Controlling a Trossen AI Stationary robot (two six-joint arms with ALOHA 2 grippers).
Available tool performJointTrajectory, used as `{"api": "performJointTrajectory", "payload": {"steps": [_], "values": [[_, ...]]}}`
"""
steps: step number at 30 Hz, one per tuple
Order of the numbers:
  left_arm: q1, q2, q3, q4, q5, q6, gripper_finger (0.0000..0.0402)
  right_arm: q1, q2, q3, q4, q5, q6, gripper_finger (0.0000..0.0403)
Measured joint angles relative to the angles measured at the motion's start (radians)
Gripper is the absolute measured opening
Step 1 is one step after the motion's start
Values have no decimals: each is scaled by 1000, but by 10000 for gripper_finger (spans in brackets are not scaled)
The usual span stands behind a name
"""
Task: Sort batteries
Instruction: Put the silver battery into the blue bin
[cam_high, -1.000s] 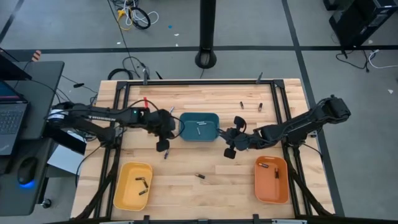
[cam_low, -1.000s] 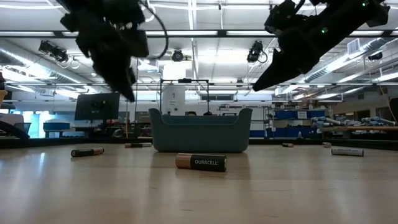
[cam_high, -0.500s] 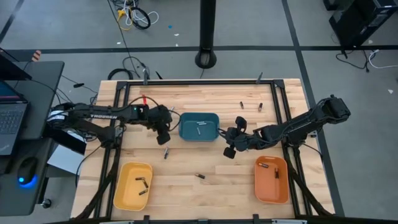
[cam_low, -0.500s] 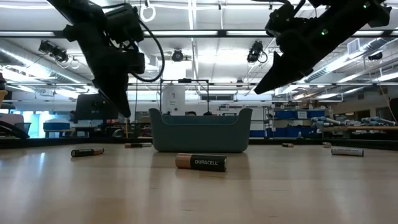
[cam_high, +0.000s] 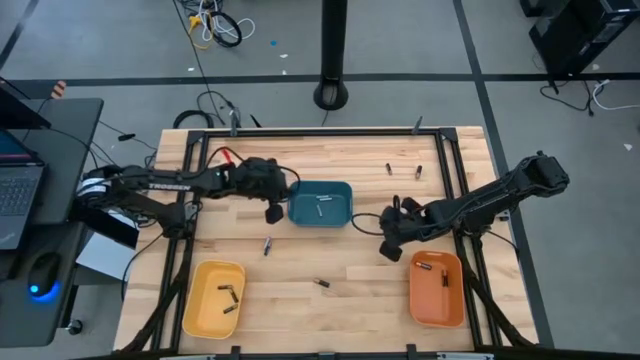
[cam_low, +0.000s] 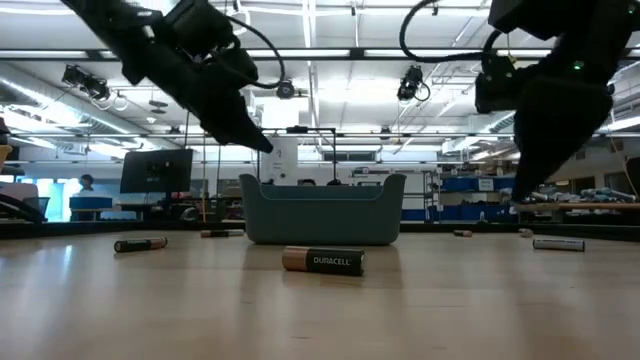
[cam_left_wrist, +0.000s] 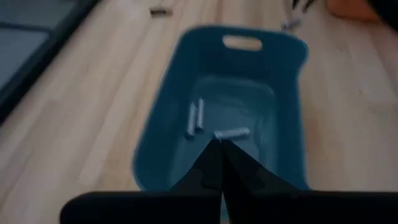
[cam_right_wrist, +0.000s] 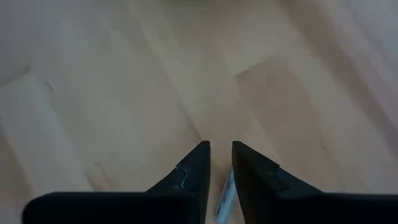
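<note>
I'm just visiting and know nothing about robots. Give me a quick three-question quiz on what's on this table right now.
1. Which tray is the left gripper nearest? A yellow tray, B blue tray, C orange tray.
2. True or false: the orange tray holds batteries.
3. How many batteries lie in the blue tray, by the left wrist view?
Key: 1 B. 2 true. 3 three.
</note>
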Motion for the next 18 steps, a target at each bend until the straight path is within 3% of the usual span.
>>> {"api": "performJointTrajectory", "payload": {"steps": [6,9,11,13,16,18], "values": [[22,-10,-129,331,167,45,5,-13,0,0,-7,-46,16,119],[22,-11,-148,340,238,44,5,-14,0,0,33,-49,16,137],[22,-21,-141,251,243,44,5,-14,0,0,51,-49,11,145],[22,-26,-117,142,187,49,5,-14,0,0,54,-49,11,150],[38,-26,-63,15,3,51,5,-14,0,0,55,-25,9,151],[79,-21,-34,-43,-45,60,5,-14,0,0,57,-4,-2,150]]}}
